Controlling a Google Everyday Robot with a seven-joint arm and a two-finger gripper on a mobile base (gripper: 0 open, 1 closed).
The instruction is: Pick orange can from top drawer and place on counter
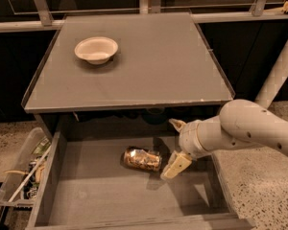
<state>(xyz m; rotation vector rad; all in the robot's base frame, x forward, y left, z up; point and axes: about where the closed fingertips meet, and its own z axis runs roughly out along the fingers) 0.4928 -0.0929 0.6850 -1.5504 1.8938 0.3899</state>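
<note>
The orange can [142, 158] lies on its side on the floor of the open top drawer [110, 195], near the middle. My gripper [175, 145] hangs in the drawer just right of the can, open and empty. One finger [176, 165] sits close to the can's right end, and the other finger [177, 124] is further back under the counter's front edge. The grey counter [153, 71] lies above the drawer.
A white bowl [96, 49] stands on the counter's back left. A clear plastic bin [20, 176] of clutter sits on the floor left of the drawer. Speckled floor [264, 186] lies to the right. A white post [281, 71] rises at the right.
</note>
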